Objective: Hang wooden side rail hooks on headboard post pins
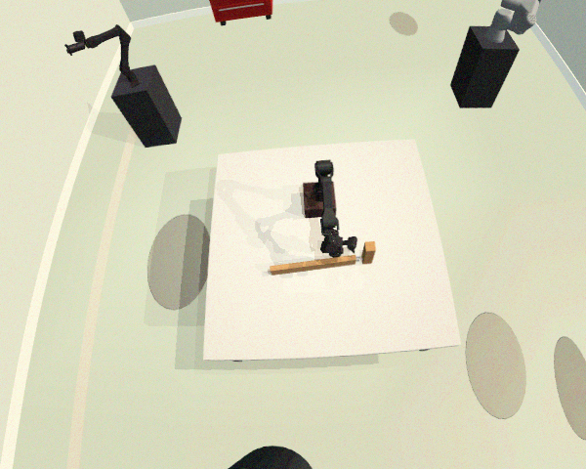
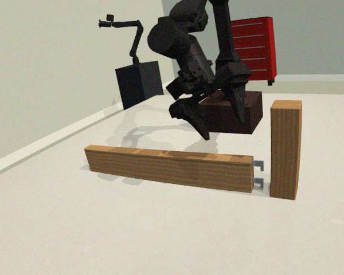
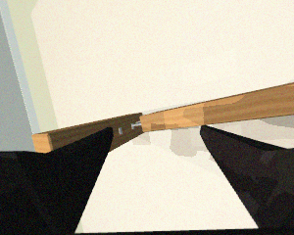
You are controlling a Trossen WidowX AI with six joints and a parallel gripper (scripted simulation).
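Jaws of the gripper [image 1: 345, 247] [image 2: 225, 130] [image 3: 158, 129] stand released and wide apart, with nothing between them. Their tips hang above the table [image 1: 293, 322] [image 2: 154, 231] [image 3: 142, 196], higher than the rail [image 1: 311, 264] [image 2: 172, 168] [image 3: 255, 107] and on the side of it nearer the arm's base [image 1: 311, 200] [image 2: 234, 117]. The rail stands on its long narrow edge on the table. Its hooked end points at the post [image 1: 368, 252] [image 2: 284, 150] [image 3: 44, 142]. Both hooks, the upper [image 2: 258, 163] and the lower [image 2: 258, 181], project across a small gap; in the exterior view neither is seated in the post.

Governing relation: the rail's long axis runs toward the post, and in the wrist view it crosses in front of the fingertips, roughly along the line from one to the other. For a grasp, the jaws should close across the rail's thickness. The present orientation therefore appears unsuitable: a turn of the wrist is judged necessary, followed by travel over the rail and descent near the hooked end.

Stage, as judged: approach, prior to grasp. Caution: descending without that turn could set a fingertip on the rail's top edge or nudge the rail out of line with the slot.
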